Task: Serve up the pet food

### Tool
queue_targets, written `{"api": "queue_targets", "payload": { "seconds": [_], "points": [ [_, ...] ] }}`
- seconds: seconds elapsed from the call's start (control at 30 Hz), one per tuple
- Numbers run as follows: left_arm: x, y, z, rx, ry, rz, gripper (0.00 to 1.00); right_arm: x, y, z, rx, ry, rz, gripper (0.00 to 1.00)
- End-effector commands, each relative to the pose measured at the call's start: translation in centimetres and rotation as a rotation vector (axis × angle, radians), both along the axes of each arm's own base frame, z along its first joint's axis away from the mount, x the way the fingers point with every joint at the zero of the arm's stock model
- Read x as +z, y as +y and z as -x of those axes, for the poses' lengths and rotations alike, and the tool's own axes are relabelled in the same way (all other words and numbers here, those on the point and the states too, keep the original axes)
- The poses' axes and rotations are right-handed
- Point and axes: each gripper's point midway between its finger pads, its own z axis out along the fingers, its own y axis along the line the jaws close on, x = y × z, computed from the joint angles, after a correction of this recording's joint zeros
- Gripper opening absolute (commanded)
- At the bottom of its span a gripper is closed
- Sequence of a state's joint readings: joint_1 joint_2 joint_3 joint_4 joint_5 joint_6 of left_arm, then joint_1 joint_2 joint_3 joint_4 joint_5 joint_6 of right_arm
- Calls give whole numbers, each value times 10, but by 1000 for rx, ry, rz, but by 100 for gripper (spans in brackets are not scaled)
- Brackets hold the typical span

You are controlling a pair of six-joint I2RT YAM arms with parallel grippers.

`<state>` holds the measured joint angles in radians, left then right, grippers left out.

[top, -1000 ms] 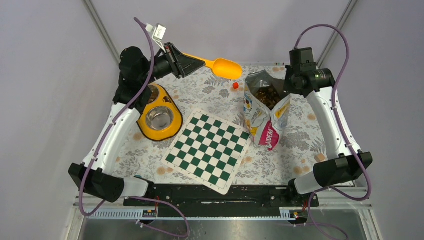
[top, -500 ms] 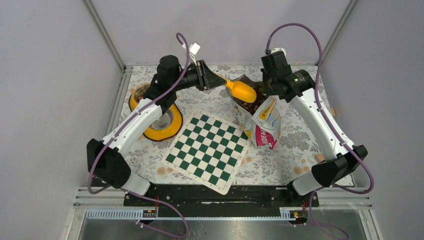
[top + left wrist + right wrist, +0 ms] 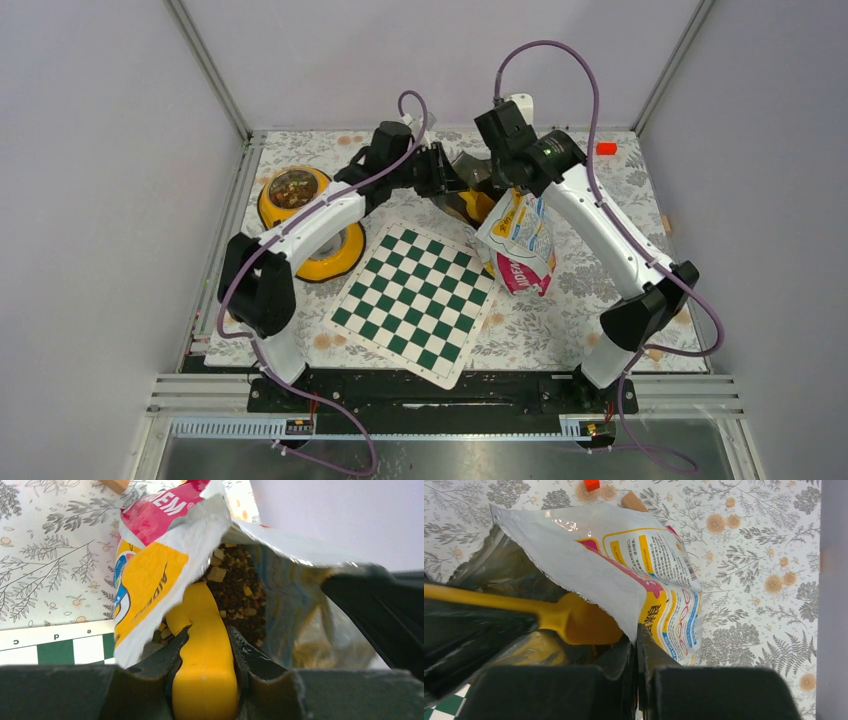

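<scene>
While left pincer (image 3: 207, 630) clamps yellow scoop (image 3: 205, 680) amid kibble (image 3: 235, 585), right pincer (image 3: 636, 632) pinched shut on bag (image 3: 664, 555) rim, chessboard (image 3: 415, 300) just beside

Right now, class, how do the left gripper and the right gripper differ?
The left gripper clamps the yellow scoop by its handle; the right gripper pinches the food bag at its rim. The left gripper's jaws stand apart around the handle; the right gripper's jaws are pressed together. Both meet at the bag's open mouth.

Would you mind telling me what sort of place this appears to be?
Probably a robot test cell: plain walls on metal framing, two arms bolted at the table's edge, staged props like the chessboard and yellow pet bowl.
</scene>
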<state>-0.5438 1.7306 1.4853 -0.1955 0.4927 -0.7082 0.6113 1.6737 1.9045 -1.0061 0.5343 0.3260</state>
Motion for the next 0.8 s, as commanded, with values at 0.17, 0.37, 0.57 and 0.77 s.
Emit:
{"api": "queue_targets", "payload": {
  "seconds": [0.17, 0.37, 0.57, 0.77],
  "points": [
    [-50, -12, -21, 102, 92, -93, 0, 14, 46, -21, -9, -76, -59, 0],
    [-68, -39, -5, -98, 147, -4, 0, -9, 55, -25, 18, -32, -46, 0],
    [-15, -42, 1, -168, 104, 231, 0, -9, 52, -26, 13, -38, -67, 0],
    [39, -25, 2, -151, 112, 391, 0, 12, 23, -29, -36, -74, -104, 0]
  ]
}}
